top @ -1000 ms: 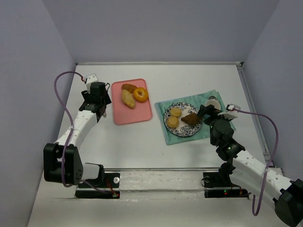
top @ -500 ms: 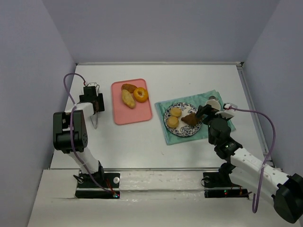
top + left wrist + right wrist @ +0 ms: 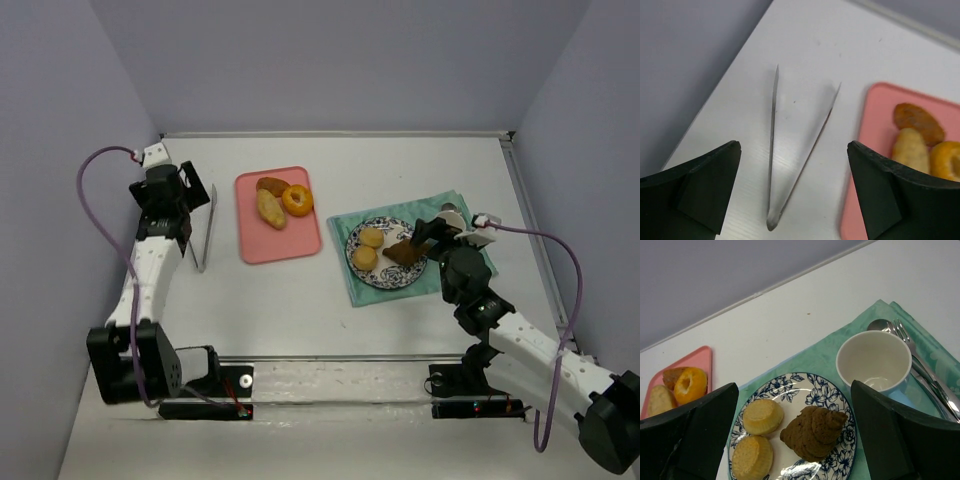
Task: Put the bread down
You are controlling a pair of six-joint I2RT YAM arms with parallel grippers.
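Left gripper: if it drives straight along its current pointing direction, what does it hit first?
Most likely the grey wall beyond the white table's far left corner, ahead of the open left gripper. Depth is unclear. The pink rectangular tray sits off-line.

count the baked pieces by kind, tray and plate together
round yellow muffins: 2
dark brown pastry: 1
orange ring: 1
pale long roll: 1
brown roll: 1
total: 6
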